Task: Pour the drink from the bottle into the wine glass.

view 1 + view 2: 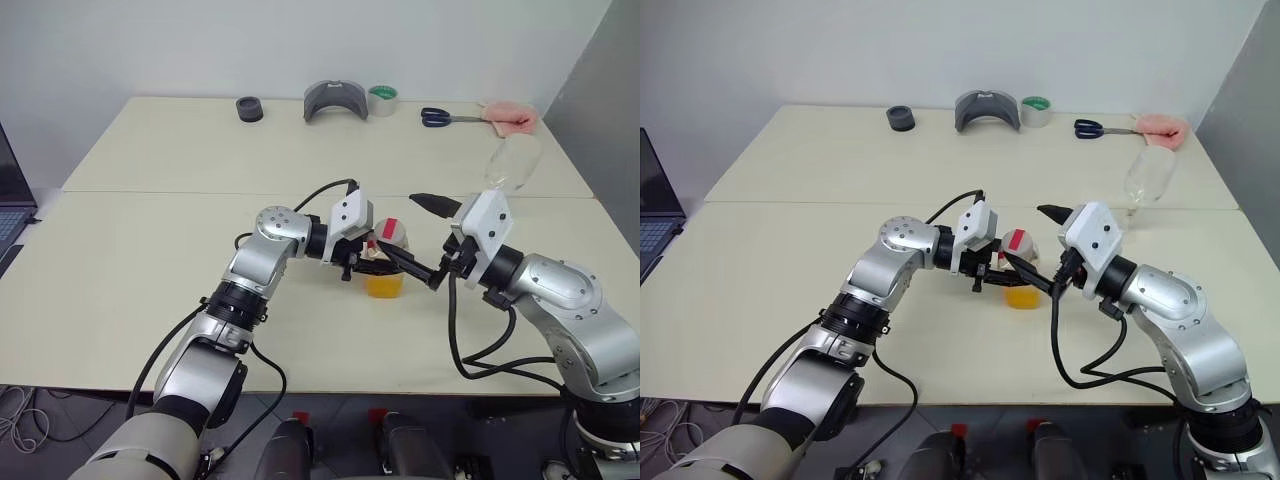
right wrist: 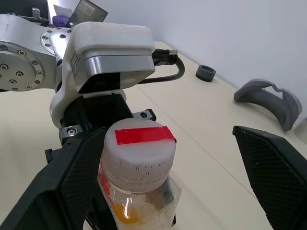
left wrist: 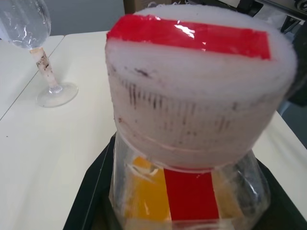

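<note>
My left gripper (image 1: pixel 366 262) is shut on the lower body of the bottle (image 1: pixel 385 280), which is held upright in the air above the near table. The bottle is small and clear, with a red label strip and a white cap (image 2: pixel 139 155) topped by red tape. The drink (image 3: pixel 144 196), orange-yellow, fills its lower part. My right gripper (image 1: pixel 397 226) is open, one finger on each side of the cap (image 1: pixel 1018 242) and not touching it. The wine glass (image 1: pixel 512 165) stands upright at the far right, apart from both grippers.
Along the back edge lie a black ring (image 1: pixel 249 108), a grey curved piece (image 1: pixel 334 100), a tape roll (image 1: pixel 383 100), scissors (image 1: pixel 445 117) and a pink cloth (image 1: pixel 512 118). A laptop (image 1: pixel 10 190) sits off the left edge. A seam joins the two tables.
</note>
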`<state>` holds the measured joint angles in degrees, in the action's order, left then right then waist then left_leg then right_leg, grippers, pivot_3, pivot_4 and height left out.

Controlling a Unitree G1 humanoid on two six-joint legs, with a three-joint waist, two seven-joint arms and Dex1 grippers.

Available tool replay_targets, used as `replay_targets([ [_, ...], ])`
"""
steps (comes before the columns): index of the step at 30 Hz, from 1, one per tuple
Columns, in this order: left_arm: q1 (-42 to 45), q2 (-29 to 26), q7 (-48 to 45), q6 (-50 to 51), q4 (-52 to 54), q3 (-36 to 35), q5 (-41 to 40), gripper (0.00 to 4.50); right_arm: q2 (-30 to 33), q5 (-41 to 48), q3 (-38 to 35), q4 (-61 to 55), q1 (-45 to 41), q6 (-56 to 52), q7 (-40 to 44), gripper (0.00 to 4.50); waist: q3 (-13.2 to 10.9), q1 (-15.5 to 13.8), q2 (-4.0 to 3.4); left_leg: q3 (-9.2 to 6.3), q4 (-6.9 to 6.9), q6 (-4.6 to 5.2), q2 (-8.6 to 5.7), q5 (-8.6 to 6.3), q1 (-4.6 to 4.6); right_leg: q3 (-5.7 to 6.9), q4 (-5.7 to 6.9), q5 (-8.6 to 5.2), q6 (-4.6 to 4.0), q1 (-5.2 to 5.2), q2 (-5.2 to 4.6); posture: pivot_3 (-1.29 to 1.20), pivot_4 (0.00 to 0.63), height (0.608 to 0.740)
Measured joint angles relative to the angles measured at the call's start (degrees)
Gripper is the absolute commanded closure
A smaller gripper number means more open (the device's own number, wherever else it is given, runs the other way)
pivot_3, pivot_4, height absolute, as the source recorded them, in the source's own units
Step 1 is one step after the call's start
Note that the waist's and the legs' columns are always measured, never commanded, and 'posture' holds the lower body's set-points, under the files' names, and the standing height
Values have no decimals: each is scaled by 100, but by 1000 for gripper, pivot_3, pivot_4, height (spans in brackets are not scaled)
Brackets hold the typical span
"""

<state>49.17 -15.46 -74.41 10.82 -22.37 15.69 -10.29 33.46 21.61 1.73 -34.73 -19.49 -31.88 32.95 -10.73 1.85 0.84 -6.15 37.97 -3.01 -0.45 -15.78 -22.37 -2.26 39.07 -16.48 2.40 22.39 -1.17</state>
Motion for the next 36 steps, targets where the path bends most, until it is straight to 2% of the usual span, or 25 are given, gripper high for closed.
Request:
replay_targets([
  [36, 0, -80, 1, -11, 0, -2, 1, 2631, 425, 311, -388, -113, 256, -109, 104, 0, 0, 0, 0, 1, 1, 0, 0, 0, 1, 0, 1, 0, 0, -1, 0, 0, 150, 740],
])
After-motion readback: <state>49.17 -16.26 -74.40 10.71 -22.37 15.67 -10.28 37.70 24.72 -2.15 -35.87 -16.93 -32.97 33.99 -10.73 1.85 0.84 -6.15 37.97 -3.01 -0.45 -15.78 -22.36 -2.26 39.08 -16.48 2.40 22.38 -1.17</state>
